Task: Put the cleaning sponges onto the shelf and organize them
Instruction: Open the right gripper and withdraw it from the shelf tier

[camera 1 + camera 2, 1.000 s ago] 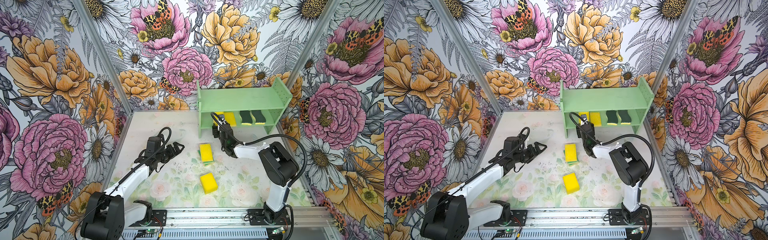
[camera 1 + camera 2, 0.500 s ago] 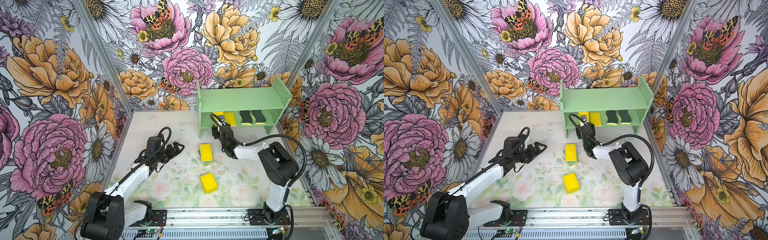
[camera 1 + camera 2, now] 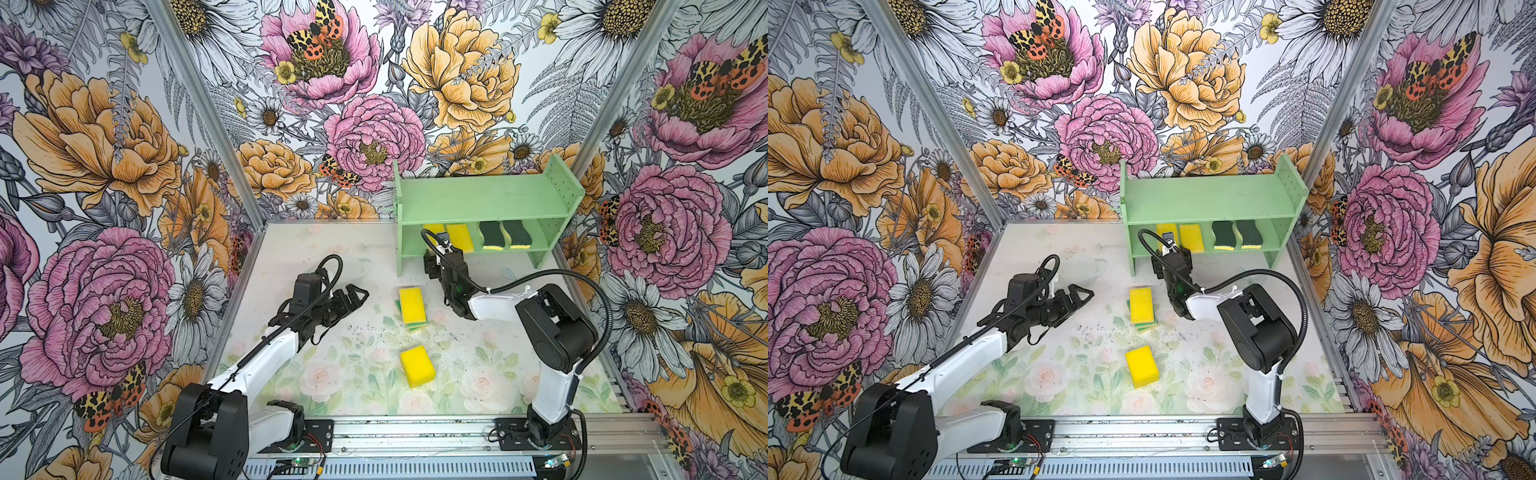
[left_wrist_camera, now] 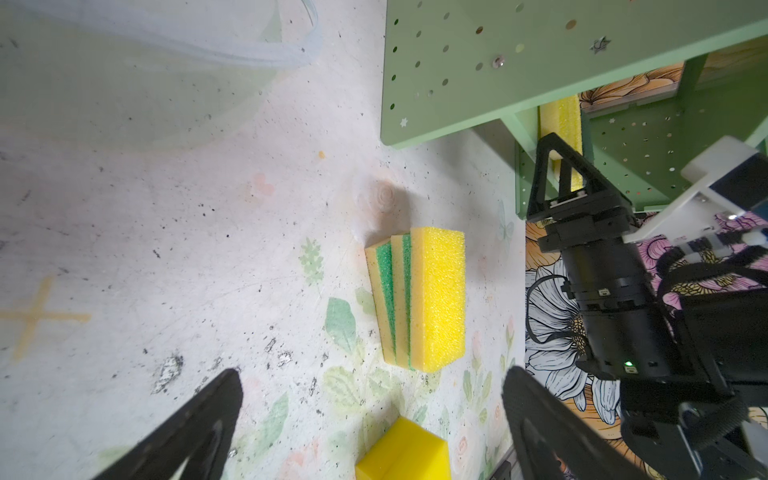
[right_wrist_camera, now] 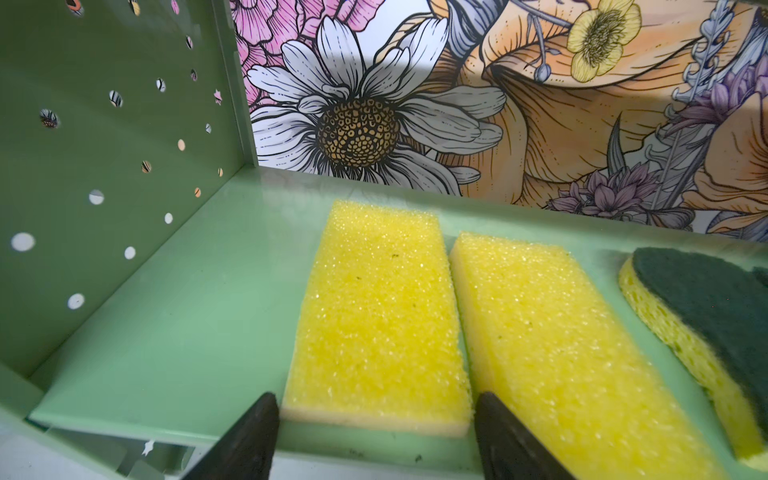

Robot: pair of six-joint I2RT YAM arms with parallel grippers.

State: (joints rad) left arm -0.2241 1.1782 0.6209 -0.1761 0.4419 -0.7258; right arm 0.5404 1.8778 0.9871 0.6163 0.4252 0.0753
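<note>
The mint-green shelf [image 3: 478,195] stands at the back right. Its lower tier holds two yellow sponges [image 5: 374,316] [image 5: 552,345] and two dark-green-topped wavy ones [image 3: 505,235]. My right gripper [image 5: 377,397] is open at the tier's front edge, its fingers either side of the leftmost yellow sponge's near end; that sponge lies flat on the tier. On the floor a yellow sponge tops two teal-green-topped ones in a stack [image 3: 412,305]. A lone yellow sponge [image 3: 417,366] lies nearer the front. Left of the stack my left gripper [image 3: 356,294] hovers open, holding nothing.
A clear plastic bowl [image 4: 166,62] sits on the floor to the left of the shelf. Flowered walls close in three sides. A metal rail [image 3: 415,428] with both arm bases runs along the front. The shelf's top tier [image 3: 1208,199] is bare.
The right gripper's jaws have spread wider, off the leftmost yellow sponge on the lower tier. The left arm has stayed still.
</note>
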